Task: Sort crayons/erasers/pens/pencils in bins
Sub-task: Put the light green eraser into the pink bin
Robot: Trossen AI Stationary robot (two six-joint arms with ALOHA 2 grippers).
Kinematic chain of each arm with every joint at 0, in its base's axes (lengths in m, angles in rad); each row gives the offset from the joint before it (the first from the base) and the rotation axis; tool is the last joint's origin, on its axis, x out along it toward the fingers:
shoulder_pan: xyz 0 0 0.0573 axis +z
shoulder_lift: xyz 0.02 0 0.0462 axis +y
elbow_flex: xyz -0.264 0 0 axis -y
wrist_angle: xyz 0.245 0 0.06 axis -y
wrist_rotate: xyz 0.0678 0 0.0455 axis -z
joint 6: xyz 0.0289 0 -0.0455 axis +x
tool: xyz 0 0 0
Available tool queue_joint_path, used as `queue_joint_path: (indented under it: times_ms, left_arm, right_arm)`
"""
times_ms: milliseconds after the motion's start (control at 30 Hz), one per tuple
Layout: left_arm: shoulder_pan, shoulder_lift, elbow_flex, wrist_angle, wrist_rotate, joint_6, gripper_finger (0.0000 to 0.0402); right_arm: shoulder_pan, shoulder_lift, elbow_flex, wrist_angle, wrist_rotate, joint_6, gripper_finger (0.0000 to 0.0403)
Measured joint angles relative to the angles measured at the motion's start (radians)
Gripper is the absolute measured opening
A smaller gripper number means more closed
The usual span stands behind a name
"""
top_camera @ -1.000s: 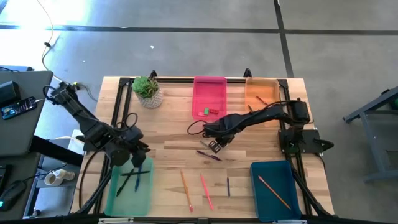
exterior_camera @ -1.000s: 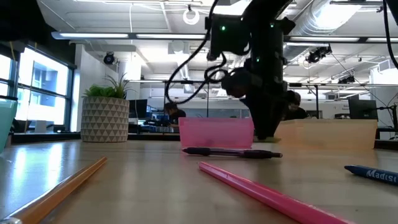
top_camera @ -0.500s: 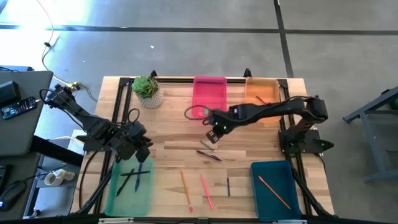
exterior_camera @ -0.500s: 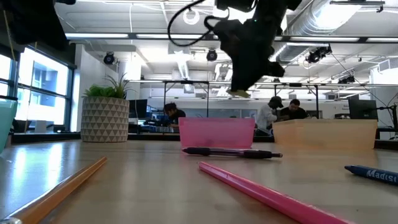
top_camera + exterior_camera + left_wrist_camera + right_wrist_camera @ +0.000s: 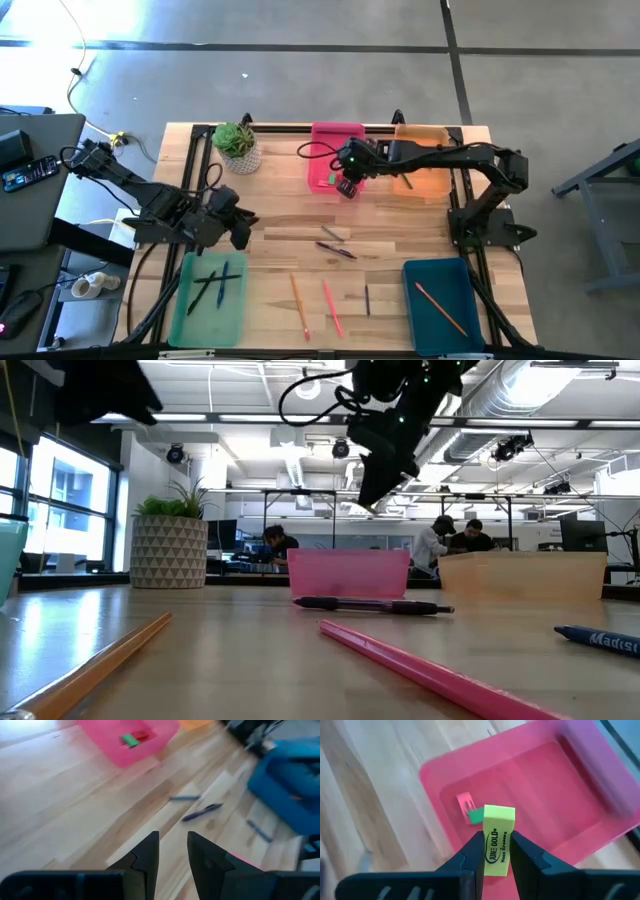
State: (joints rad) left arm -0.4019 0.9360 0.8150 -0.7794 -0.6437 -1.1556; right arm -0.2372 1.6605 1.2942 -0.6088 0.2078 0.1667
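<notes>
My right gripper (image 5: 347, 187) is shut on a yellow eraser (image 5: 498, 840) above the near end of the pink bin (image 5: 337, 150), which holds a red eraser (image 5: 464, 801) and a green eraser (image 5: 476, 815). My left gripper (image 5: 238, 226) is open and empty above the table, past the far end of the light green bin (image 5: 186, 308), which holds dark pens (image 5: 222, 283). A grey stick (image 5: 333, 233) and a purple pen (image 5: 338, 250) lie mid-table. An orange pencil (image 5: 299, 305), a pink pencil (image 5: 332, 307) and a short dark stick (image 5: 367, 300) lie near the front. My right gripper pinches the yellow eraser by its two long sides (image 5: 488, 851) between its two fingers. The fingers slant downward over the pink bin. The eraser's free end (image 5: 499, 812) sticks out past the fingertips, lifted clear of the bin.
The orange bin (image 5: 432, 176) stands at the far right beside the pink one. The dark teal bin (image 5: 428, 320) at the near right holds an orange pencil (image 5: 441, 308). A potted plant (image 5: 237, 146) stands at the far left. Bare wood lies between the bins.
My right gripper has risen from the table's middle with the yellow eraser and gone toward the far edge, to above the pink bin. My left gripper has moved from over the green bin toward the far edge and a little right.
</notes>
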Motion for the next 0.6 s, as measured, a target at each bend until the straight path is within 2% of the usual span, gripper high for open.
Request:
queue_joint_path:
  times_ms: [200, 367, 600]
  left_arm:
    - [0.03, 0.022, 0.001, 0.157, 0.01, 0.059, 0.009]
    - [0.05, 0.061, 0.0, 0.225, 0.02, 0.06, 0.009]
    - [0.076, 0.131, 0.001, 0.313, 0.16, 0.059, 0.009]
  right_arm:
    - [-0.04, 0.06, 0.0, 0.019, -0.063, -0.123, 0.0063]
    - [-0.054, 0.123, 0.0, 0.005, -0.097, -0.149, 0.0063]
    - [-0.062, 0.169, 0.0, -0.007, -0.111, -0.149, 0.0063]
